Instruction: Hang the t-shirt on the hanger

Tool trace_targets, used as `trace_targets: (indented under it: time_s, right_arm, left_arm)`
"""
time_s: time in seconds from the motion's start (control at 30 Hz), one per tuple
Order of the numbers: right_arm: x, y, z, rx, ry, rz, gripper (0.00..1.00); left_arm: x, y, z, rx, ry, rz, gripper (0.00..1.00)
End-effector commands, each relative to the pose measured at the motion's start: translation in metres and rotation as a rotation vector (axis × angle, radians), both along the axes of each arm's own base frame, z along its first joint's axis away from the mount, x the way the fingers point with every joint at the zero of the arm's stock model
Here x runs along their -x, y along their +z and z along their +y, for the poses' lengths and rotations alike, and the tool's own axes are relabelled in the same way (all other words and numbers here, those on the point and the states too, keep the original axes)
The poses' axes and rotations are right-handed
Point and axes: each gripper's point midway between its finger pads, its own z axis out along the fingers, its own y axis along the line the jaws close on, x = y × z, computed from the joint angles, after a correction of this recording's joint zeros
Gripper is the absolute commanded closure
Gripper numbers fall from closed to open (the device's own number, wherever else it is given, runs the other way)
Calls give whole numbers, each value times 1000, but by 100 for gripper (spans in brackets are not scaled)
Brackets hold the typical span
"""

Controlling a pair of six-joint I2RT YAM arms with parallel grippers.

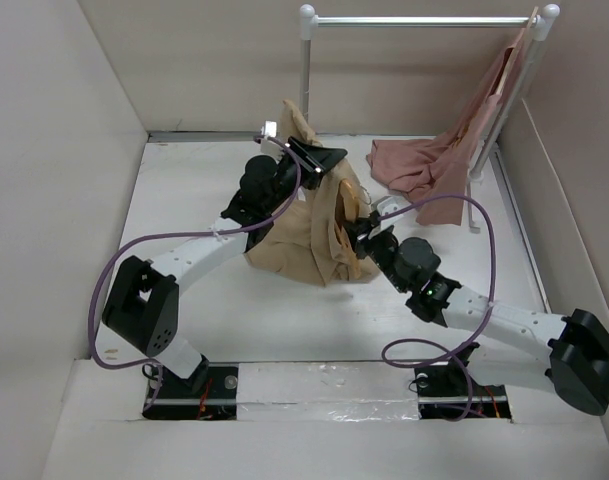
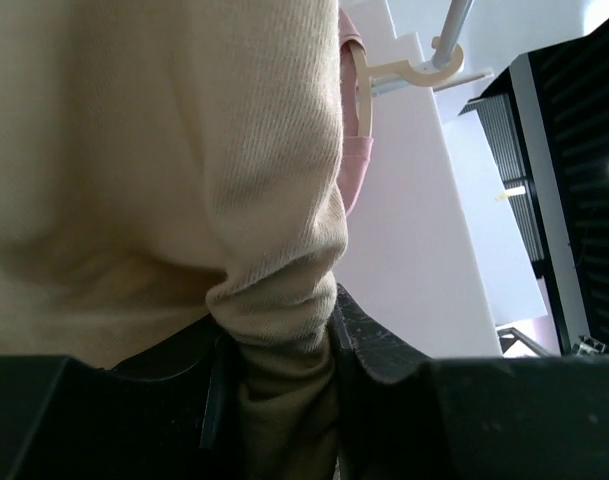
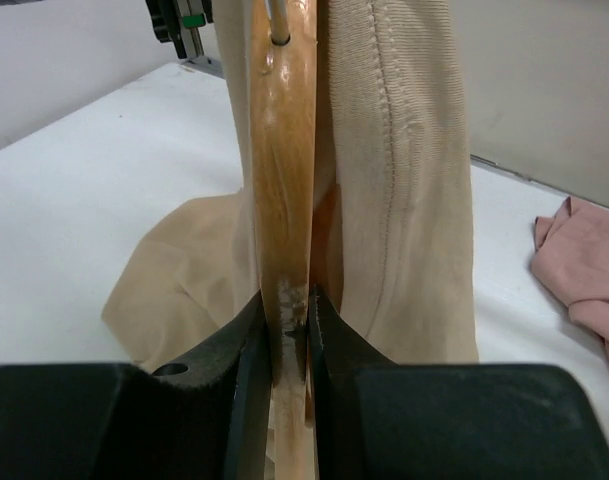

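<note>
The tan t-shirt (image 1: 294, 245) stands in a raised heap at the table's middle. My left gripper (image 1: 309, 158) is shut on a bunch of its cloth and holds the top up; in the left wrist view the ribbed cloth (image 2: 184, 150) fills the left half of the frame and is pinched in the gripper (image 2: 284, 350). My right gripper (image 1: 364, 228) is shut on the light wood hanger (image 3: 284, 150), gripping its arm edge-on at the gripper (image 3: 287, 320). The hanger stands upright against the t-shirt (image 3: 404, 160), whose seamed edge hangs to its right. Most of the hanger is hidden in the top view.
A silver rail (image 1: 424, 20) on white posts stands at the back right. A dusty-pink garment (image 1: 429, 165) hangs from it on another hanger and spills onto the table; it also shows in the right wrist view (image 3: 584, 270). Walls close in on the left, back and right.
</note>
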Motion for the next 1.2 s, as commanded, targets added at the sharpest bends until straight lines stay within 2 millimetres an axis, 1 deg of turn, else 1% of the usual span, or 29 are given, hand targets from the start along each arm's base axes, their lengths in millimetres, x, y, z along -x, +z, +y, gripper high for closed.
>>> trace_targets:
  time_s: [0.0, 0.07, 0.1, 0.13, 0.2, 0.27, 0.3, 0.33, 0.37, 0.4, 0.47, 0.5, 0.53, 0.57, 0.6, 0.63, 0.67, 0.73, 0.77, 0.8, 0.83, 0.87, 0.9, 0.93, 0.97, 1.0, 1.03, 1.07, 1.17]
  right_arm:
    - [16, 92, 16, -192, 97, -196, 100]
    - [17, 91, 18, -199, 108, -185, 100]
    - [17, 90, 19, -198, 114, -177, 100]
    - [18, 90, 19, -200, 116, -174, 100]
    - [18, 91, 19, -213, 117, -161, 100]
    - [17, 91, 23, -207, 125, -141, 100]
    - [17, 86, 25, -180, 131, -118, 93]
    - [19, 87, 25, -201, 137, -92, 84]
    - [20, 86, 24, -220, 138, -74, 64]
    - [22, 83, 22, -221, 137, -57, 55]
    - [30, 83, 13, -240, 141, -46, 39]
    - [33, 78, 11, -228, 141, -29, 36]
    - [36, 77, 7, -230, 141, -23, 34]
    - [42, 80, 0, -251, 141, -19, 30]
    - [46, 74, -3, -242, 144, -1, 29]
    - [49, 72, -5, -243, 147, 4, 28]
    - [55, 73, -10, -255, 155, 2, 29]
    - [61, 61, -12, -231, 170, 39, 29]
    - [63, 56, -14, -231, 172, 60, 31]
    - [69, 45, -18, -202, 177, 81, 37]
    - [72, 39, -22, -208, 175, 95, 47]
    - [75, 33, -25, -230, 171, 119, 70]
    - [81, 37, -34, -272, 167, 110, 84]
    - [81, 15, -42, -273, 132, 141, 97]
    - [83, 8, -48, -309, 112, 159, 100]
    - [84, 4, -53, -329, 99, 158, 100]
    - [85, -10, -61, -335, 71, 170, 100]
    - [83, -15, -66, -355, 48, 187, 100]
    - [77, -33, -73, -353, -15, 255, 100]
  left_arm:
    - [18, -21, -18, -62, -115, -42, 100]
    - [17, -26, -14, -56, -113, -43, 100]
    - [19, -19, -14, -28, -119, -67, 100]
    - [21, -25, -14, -24, -126, -58, 100]
    - [26, -19, -15, -11, -146, -77, 100]
    - [29, -19, -14, -6, -153, -83, 100]
    - [32, -11, -13, 10, -156, -103, 100]
    - [31, -8, -9, 21, -151, -105, 100]
    - [31, -7, -6, 21, -157, -108, 100]
    - [35, 1, -4, 32, -163, -123, 100]
    - [36, 4, 3, 40, -155, -129, 100]
    - [37, 12, 10, 49, -141, -145, 100]
    - [38, 13, 11, 51, -142, -147, 100]
    - [37, 17, 14, 54, -138, -154, 100]
    - [42, 23, 15, 66, -154, -167, 100]
    - [41, 24, 18, 69, -147, -170, 100]
    - [44, 29, 20, 80, -146, -181, 100]
    - [45, 36, 21, 94, -148, -192, 100]
    - [46, 38, 21, 98, -155, -196, 100]
    - [47, 42, 23, 112, -167, -201, 100]
    - [50, 40, 23, 121, -177, -194, 100]
    - [50, 41, 27, 135, -176, -194, 100]
    - [53, 46, 28, 154, -184, -214, 100]
    - [51, 45, 31, 164, -180, -203, 100]
    - [49, 46, 34, 167, -178, -204, 100]
    - [52, 48, 34, 173, -193, -213, 100]
    - [54, 49, 34, 183, -199, -216, 100]
    - [55, 47, 35, 197, -203, -205, 100]
    - [54, 50, 36, 215, -214, -211, 100]
